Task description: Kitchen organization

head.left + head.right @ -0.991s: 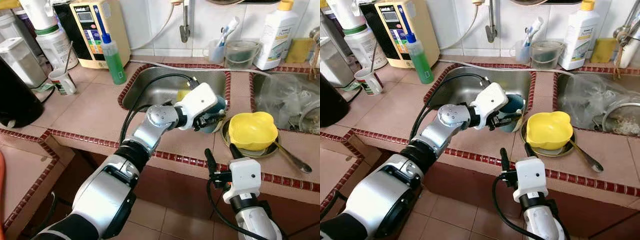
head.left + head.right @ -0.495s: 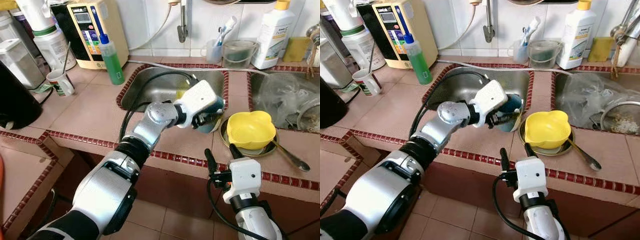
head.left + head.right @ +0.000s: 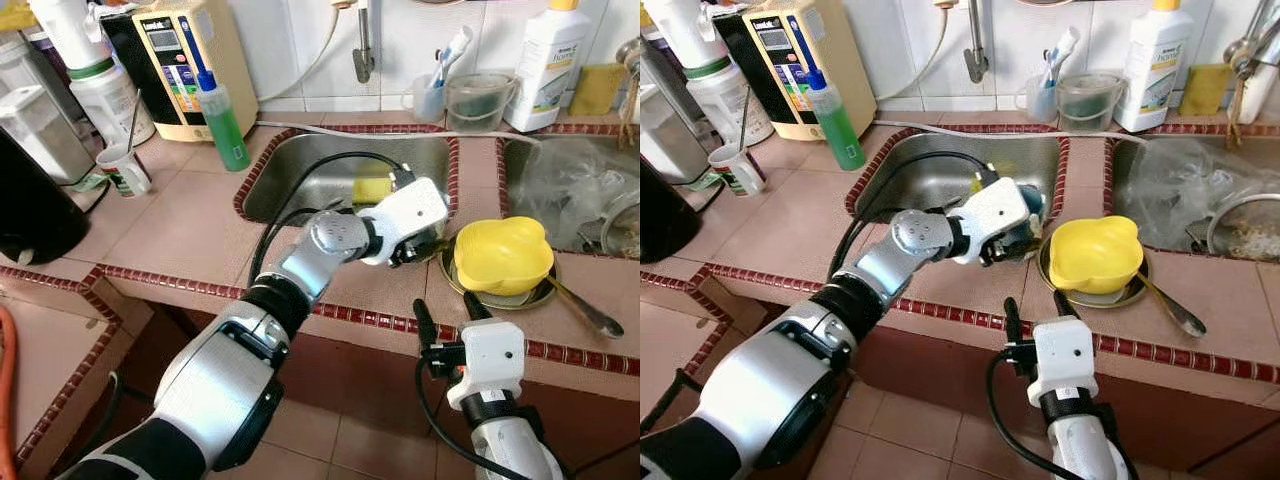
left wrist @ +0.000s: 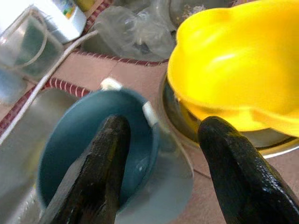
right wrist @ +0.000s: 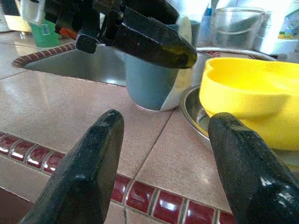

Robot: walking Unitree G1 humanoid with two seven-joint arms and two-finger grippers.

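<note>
Presently: blue cup set on the counter, left gripper straddling its wall; sorting barely begun.

Item in hand: blue cup (image 4: pixel 112 154), upright on the tiled counter (image 3: pixel 190 230) at the front corner of the sink (image 3: pixel 320 175), just beside the yellow bowl (image 3: pixel 500 255) that sits in a metal dish (image 3: pixel 1120 295). Left gripper (image 4: pixel 163 168): one finger inside the cup, the other outside, with a visible gap at the outer finger, so the jaws stand apart or only loosely on the rim. Right gripper (image 5: pixel 163 158): fingers spread, holding nothing, low at the counter's front edge and facing the cup. Judged outstanding: spoon (image 3: pixel 585 310) beside the dish, green bottle (image 3: pixel 225 120), small mug (image 3: pixel 125 165), plastic wrap in the second basin (image 3: pixel 580 190).
</note>
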